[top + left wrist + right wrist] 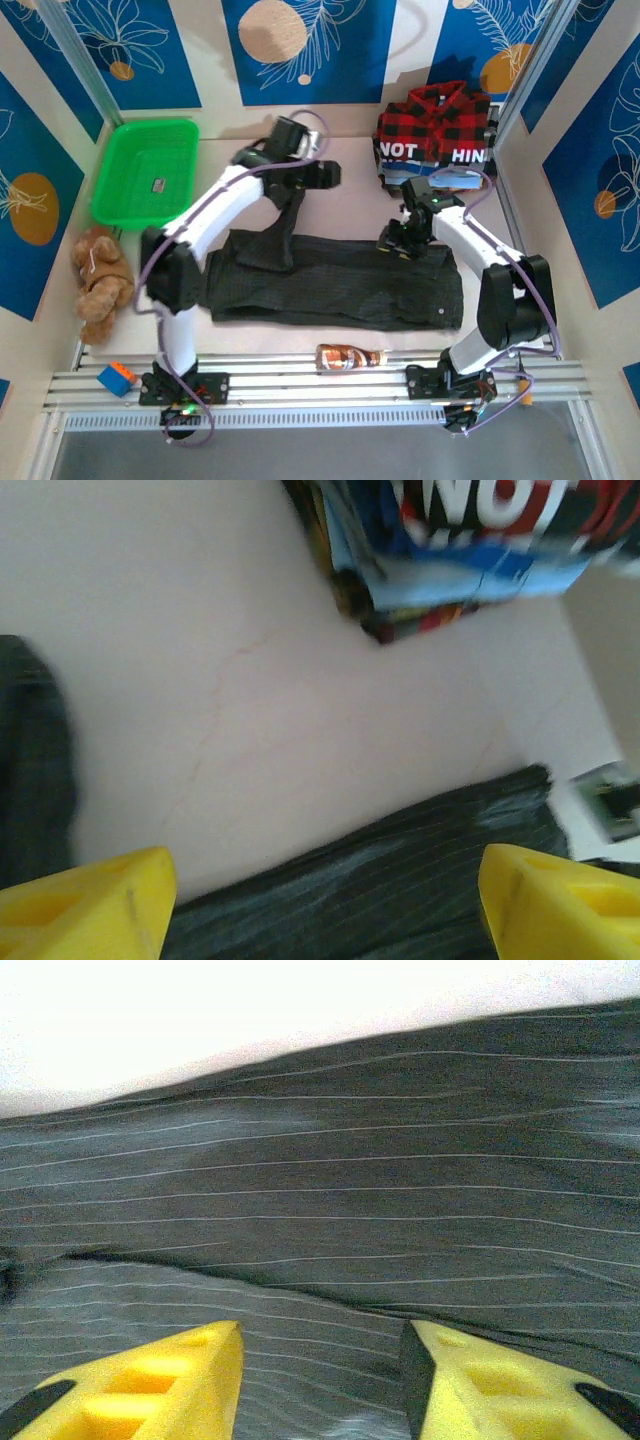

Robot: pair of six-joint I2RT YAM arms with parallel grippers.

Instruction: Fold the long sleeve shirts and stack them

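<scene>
Charcoal shirt (340,285), green basket (150,126) on table (350,185)

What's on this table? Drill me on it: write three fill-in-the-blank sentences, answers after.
The red-and-black plaid shirt tops the stack at the far ____ corner of the table. The basket at far left is coloured ____. The left gripper is ____, with nothing between its fingers.
Missing words: right; green; open.
</scene>
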